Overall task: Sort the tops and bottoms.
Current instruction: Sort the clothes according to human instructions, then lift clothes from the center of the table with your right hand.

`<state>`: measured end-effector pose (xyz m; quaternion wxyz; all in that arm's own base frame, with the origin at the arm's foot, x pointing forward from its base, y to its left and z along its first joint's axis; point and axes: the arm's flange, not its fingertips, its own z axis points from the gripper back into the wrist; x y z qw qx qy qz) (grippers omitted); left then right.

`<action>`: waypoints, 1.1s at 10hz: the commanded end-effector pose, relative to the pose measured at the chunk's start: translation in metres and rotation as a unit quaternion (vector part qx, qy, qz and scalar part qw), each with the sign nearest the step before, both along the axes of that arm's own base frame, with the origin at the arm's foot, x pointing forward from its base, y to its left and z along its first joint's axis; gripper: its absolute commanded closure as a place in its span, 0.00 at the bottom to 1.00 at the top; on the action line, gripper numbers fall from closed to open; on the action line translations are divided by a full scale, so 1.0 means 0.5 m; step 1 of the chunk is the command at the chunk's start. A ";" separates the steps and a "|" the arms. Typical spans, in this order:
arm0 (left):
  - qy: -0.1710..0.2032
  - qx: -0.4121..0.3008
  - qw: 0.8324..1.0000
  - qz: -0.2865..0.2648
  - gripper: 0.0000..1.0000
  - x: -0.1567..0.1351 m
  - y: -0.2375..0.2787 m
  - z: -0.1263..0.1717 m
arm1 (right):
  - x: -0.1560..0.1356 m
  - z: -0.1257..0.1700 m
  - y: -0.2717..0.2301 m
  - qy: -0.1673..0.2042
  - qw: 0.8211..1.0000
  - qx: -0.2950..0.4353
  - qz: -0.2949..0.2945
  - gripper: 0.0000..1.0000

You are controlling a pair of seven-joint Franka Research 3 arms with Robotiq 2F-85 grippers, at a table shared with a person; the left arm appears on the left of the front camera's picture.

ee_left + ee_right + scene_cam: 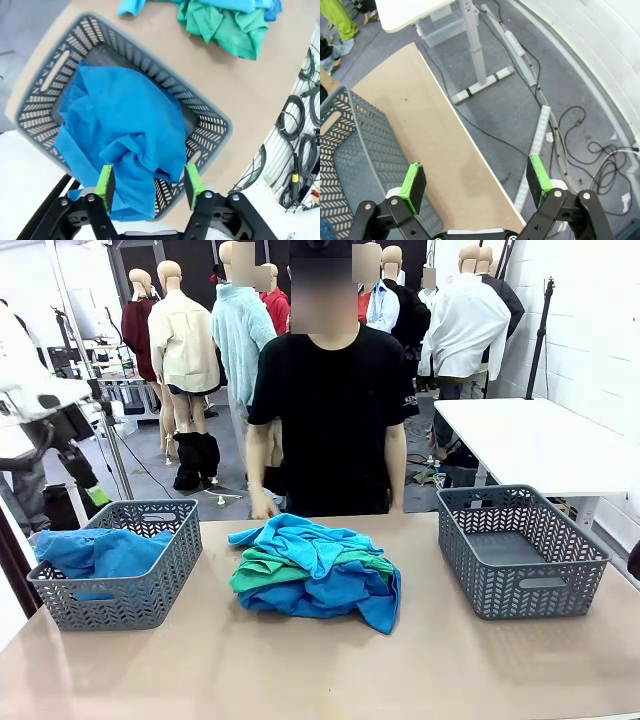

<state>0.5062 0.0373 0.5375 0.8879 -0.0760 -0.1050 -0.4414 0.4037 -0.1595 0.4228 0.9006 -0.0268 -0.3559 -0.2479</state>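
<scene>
one royal blue top (120, 130) lies heaped in the left basket (210, 131), a fold spilling over its rim. the left jaws stand apart above it, gripping nothing, likely so the cloth drops free. sky-blue top (300, 538) and green bottoms (262, 575) sit piled mid-worktop (300, 670). right jaws hang open beside the empty right basket (540, 585).

Tan table (300, 670), left basket (130, 600), right basket (520, 590), both grey, blue tops (310, 540) and green bottoms (262, 572) heaped between
</scene>
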 end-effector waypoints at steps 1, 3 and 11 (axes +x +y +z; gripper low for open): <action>-0.060 -0.023 0.998 0.015 0.00 -0.051 0.033 0.053 | -0.002 0.003 0.004 0.002 1.000 -0.003 0.001 0.00; -0.115 -0.046 0.992 0.030 0.00 -0.091 0.062 0.113 | -0.002 0.003 0.004 0.002 1.000 -0.003 0.001 0.00; -0.106 -0.038 0.993 0.045 0.00 -0.096 0.071 0.149 | -0.002 0.003 0.004 0.002 1.000 -0.003 0.001 0.00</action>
